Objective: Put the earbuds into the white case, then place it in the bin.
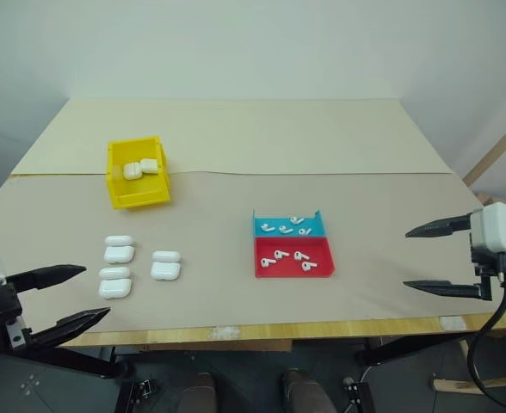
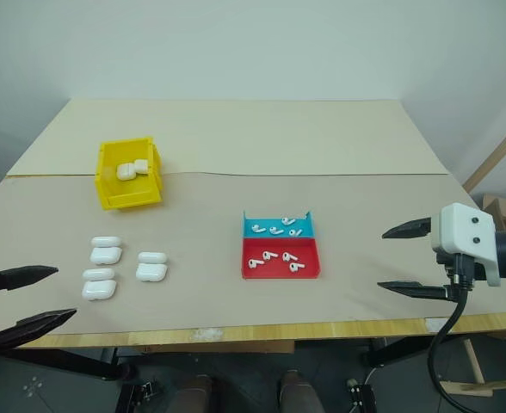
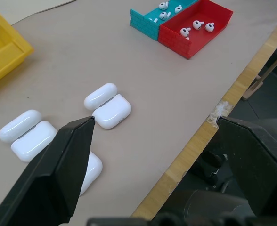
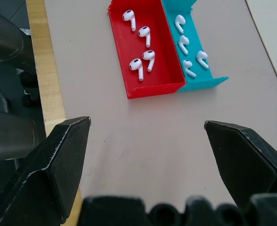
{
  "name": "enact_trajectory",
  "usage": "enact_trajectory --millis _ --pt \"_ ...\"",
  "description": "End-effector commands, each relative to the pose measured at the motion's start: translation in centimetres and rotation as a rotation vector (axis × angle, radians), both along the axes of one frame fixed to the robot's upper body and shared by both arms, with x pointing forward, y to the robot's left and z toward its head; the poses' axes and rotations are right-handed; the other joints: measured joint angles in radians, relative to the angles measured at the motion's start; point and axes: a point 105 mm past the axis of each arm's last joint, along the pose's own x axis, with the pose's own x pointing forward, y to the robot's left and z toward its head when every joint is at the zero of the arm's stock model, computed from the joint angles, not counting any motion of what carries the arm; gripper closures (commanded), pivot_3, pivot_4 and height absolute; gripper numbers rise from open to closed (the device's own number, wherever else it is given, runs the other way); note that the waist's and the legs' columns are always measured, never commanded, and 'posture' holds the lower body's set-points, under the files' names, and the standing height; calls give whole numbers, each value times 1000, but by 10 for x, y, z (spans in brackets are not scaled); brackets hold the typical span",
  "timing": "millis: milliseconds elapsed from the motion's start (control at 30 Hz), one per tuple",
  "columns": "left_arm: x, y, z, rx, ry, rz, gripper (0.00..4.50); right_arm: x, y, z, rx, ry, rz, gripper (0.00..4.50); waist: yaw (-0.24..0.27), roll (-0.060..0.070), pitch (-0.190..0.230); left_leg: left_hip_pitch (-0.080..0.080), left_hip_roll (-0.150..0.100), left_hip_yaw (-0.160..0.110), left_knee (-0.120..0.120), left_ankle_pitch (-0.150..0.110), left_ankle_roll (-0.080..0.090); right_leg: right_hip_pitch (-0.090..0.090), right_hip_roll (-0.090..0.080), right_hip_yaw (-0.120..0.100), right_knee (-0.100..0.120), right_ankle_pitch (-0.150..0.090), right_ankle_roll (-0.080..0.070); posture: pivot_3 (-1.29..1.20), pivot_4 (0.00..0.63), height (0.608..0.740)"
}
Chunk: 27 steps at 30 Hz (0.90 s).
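Note:
Several earbuds (image 4: 144, 34) lie in a shallow red tray (image 1: 293, 268) and several more (image 4: 183, 44) in a blue tray (image 1: 263, 226) at mid-table. Three white cases (image 1: 165, 266) lie with lids open near the front left edge; in the left wrist view the closest one (image 3: 108, 107) sits just past a fingertip. The yellow bin (image 1: 138, 197) stands behind them with two white cases (image 1: 139, 168) inside. My left gripper (image 1: 96, 291) hangs open at the front left edge, empty. My right gripper (image 1: 406, 258) is open and empty to the right of the trays.
The wooden front edge of the table (image 1: 262, 329) runs below the cases and trays. Bare paper covering (image 1: 236, 138) stretches behind the bin and between the cases and trays. A wooden beam (image 1: 496, 151) leans at the far right.

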Motion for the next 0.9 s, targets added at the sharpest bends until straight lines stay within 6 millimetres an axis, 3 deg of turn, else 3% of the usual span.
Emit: enact_trajectory --millis 33,200,467,700,900 --pt "6 2 2 31 -26 15 0 -1 -1 15 -29 -66 8 11 0 0 0 0 0 0 0 0 0 0 0 0 0 0 0 0 150 740" --pt "20 6 12 4 -80 117 0 1 0 16 -28 -69 10 11 0 0 0 0 0 -1 0 0 0 0 0 0 0 0 0 0 150 740" --pt "29 9 8 29 -19 277 0 1 2 16 -32 -56 19 11 -1 0 0 0 0 0 0 0 0 0 0 0 0 0 0 0 150 740" --pt "18 -9 9 114 123 347 0 -8 4 15 -35 -24 29 11 0 -1 0 -1 0 -1 0 0 0 0 0 0 0 1 1 0 150 740" --pt "10 14 0 311 354 505 0 -9 9 5 -21 5 29 11 -5 -1 1 1 0 -1 0 0 0 0 0 0 1 1 1 0 150 740"
